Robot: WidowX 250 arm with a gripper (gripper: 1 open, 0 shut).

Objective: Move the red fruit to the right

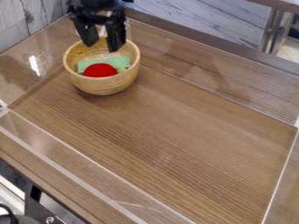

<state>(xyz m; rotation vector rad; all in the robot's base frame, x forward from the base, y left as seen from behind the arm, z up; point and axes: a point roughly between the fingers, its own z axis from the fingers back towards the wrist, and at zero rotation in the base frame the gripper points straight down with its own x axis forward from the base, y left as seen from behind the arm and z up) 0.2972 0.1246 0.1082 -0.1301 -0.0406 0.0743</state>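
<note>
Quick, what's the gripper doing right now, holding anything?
Gripper: open, holding nothing, above the wooden bowl; the red fruit lies in the bowl.

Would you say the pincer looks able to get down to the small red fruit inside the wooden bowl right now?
Probably yes: the pincer hangs open above the round wooden bowl, and the small red fruit lies uncovered. Only a light-green object sits close beside it.

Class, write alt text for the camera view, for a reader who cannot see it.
A black robot hand hangs open, empty, just above a wooden bowl at the upper left of a wooden table. In the bowl lie the red fruit and a light-green object beside it. A clear wall borders the table's near edge.
</note>
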